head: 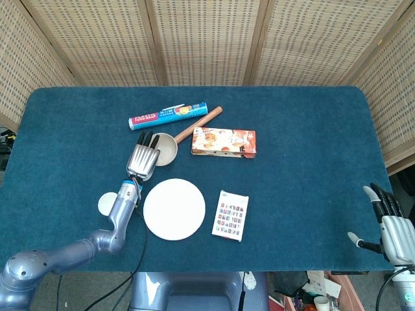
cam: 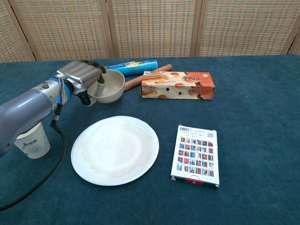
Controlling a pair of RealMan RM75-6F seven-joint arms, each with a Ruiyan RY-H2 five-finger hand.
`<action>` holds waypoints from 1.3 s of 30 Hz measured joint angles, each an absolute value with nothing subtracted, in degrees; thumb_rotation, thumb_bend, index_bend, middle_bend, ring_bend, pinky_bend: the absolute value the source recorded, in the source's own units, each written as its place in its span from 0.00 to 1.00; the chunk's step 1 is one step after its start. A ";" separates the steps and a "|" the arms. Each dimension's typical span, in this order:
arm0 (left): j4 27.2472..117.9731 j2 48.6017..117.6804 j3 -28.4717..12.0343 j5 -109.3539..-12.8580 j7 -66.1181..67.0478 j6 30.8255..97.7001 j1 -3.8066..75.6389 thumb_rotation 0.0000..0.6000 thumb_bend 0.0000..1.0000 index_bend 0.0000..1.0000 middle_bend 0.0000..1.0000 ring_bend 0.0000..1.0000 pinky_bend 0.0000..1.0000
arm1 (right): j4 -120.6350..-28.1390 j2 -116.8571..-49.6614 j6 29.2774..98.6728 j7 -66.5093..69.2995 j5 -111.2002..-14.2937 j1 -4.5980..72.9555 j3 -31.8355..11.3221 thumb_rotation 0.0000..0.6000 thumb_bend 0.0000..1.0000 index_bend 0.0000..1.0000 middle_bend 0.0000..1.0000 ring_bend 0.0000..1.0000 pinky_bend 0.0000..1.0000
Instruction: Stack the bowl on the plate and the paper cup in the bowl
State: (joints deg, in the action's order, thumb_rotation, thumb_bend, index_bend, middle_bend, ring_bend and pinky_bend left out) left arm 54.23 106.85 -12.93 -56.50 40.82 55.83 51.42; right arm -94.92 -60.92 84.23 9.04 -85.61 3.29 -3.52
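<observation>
Left hand grasping the bowl by its rim; right hand idle.

Left arm reaches from 7 o'clock; left hand [cam: 80, 75] grips the near-left rim of the bowl [cam: 110, 87], fingers over the edge, bowl tilted. Bowl sits at 12 o'clock of the plate [cam: 115, 149], just apart. Paper cup [cam: 32, 141] stands upright at 9 o'clock of the plate. Right hand [head: 391, 227] hangs off the table's right edge, fingers spread, empty.

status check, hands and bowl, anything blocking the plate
Left hand grips the bowl by its rim, bowl tilted. Right hand open at table edge. Paper plate bare, path unobstructed; paper cup upright, untouched.
</observation>
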 measured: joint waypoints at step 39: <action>96.71 81.14 -4.53 -65.68 40.26 60.07 43.45 1.00 0.37 0.67 0.14 0.00 0.06 | -96.54 -60.67 85.99 7.04 -87.55 2.73 -3.01 1.00 0.15 0.00 0.00 0.00 0.00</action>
